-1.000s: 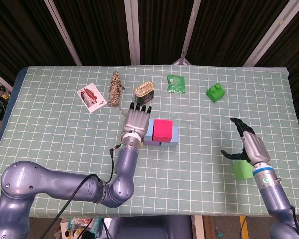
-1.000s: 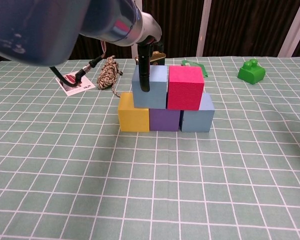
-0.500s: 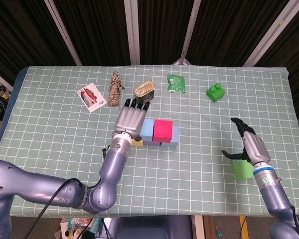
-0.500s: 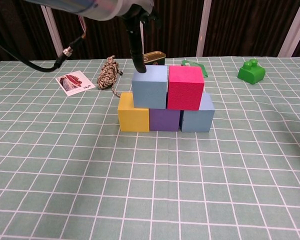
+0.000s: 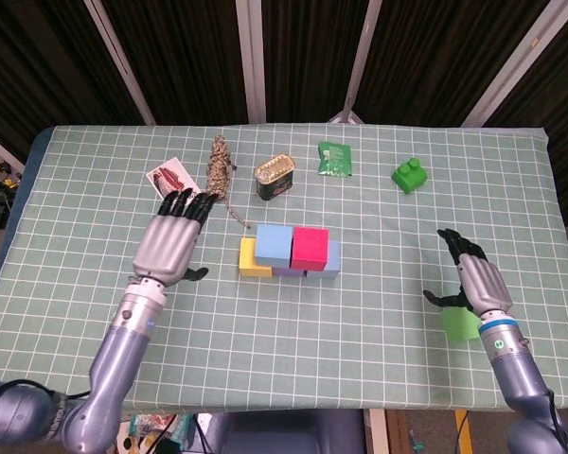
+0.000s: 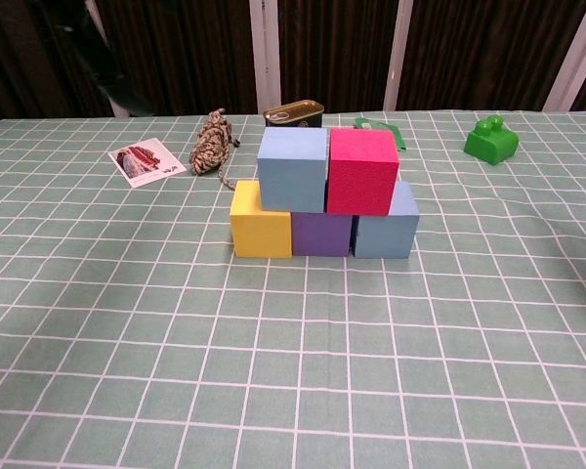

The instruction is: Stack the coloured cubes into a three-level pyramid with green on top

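1. Two levels stand: yellow cube (image 6: pixel 261 231), purple cube (image 6: pixel 321 234) and a blue below, light-blue cube (image 6: pixel 293 169) and pink cube (image 6: pixel 362 171) above.
2. Green cube (image 5: pixel 461 323) waits at four o'clock, under the open, empty right hand (image 5: pixel 475 282).
3. Left hand (image 5: pixel 168 245) hangs spread, empty.

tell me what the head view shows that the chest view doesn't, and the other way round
Only the head view shows both hands: the left hand with fingers spread, holding nothing, and the right hand over the green cube. Only the chest view shows the purple cube face-on between the yellow cube and a blue one, and the two levels plainly stacked. Both show the light blue cube, pink cube, tin can, rope bundle, picture card and green toy.
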Action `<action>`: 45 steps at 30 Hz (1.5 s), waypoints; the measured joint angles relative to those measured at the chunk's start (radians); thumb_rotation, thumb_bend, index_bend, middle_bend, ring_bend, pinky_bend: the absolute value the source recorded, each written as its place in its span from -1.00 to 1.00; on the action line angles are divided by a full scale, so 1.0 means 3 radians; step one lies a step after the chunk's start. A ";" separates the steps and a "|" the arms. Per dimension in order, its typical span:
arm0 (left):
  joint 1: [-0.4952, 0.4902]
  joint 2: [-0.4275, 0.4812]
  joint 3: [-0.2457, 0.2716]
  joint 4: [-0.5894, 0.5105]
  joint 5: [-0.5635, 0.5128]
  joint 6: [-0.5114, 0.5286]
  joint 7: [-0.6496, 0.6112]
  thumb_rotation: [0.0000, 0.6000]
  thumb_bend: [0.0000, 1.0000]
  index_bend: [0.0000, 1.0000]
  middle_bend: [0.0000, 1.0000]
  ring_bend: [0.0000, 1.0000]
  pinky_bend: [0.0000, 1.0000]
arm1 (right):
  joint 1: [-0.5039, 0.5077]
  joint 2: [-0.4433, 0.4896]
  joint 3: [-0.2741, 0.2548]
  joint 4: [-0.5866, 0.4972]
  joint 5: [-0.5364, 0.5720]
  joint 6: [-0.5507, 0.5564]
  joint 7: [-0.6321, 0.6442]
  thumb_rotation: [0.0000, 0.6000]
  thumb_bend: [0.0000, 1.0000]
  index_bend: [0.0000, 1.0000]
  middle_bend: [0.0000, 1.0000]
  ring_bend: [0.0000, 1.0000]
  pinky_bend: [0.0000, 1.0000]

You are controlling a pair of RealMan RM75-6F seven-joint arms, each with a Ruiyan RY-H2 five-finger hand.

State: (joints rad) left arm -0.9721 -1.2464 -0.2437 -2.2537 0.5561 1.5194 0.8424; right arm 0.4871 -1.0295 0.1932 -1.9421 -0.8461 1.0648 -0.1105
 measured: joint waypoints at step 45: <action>0.1833 0.0596 0.1008 0.0321 0.2569 0.0241 -0.1600 1.00 -0.87 -0.95 -0.85 -0.96 -0.92 | -0.0191 0.0525 -0.0748 0.0123 -0.1254 -0.0152 -0.0376 1.00 -0.52 -1.00 -0.91 -0.95 -1.00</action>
State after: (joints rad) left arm -0.4221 -1.0676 0.0586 -2.1574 1.3268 1.5918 0.3624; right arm 0.4299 -0.8719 -0.0314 -1.9051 -1.2224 1.0193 -0.2232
